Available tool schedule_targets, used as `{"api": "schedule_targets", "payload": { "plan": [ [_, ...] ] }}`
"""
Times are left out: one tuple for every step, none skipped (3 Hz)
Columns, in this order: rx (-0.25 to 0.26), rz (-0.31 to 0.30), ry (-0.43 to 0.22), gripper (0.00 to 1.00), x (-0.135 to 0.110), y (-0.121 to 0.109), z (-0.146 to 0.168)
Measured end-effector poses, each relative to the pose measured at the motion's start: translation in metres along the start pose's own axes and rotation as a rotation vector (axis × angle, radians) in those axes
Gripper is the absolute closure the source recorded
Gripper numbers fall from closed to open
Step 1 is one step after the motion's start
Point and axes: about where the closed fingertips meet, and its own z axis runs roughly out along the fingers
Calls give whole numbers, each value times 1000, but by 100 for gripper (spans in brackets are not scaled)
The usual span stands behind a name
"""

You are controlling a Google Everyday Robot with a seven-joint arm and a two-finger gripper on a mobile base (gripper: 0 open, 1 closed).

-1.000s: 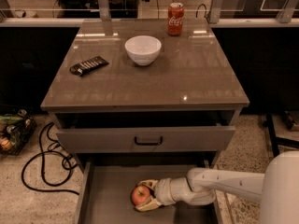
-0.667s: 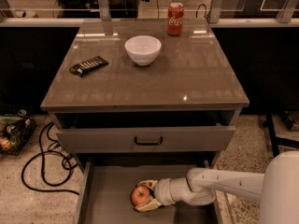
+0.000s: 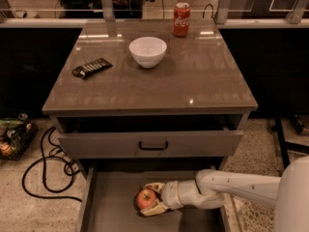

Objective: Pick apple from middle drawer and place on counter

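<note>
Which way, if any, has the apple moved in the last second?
Up slightly. The apple is now just left of and below the upper drawer's handle, with the gripper closed around it in the middle drawer.

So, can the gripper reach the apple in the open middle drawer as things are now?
Probably yes. The gripper is inside the middle drawer, right at the apple, and nothing lies between them. The upper drawer stops short of that spot.
</note>
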Motion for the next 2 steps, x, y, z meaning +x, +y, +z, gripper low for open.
{"api": "schedule_targets", "payload": {
  "plan": [
    [11,9,-22,100,-34,2,-30],
    [25,42,-70,100,-58,2,-66]
  ]
}}
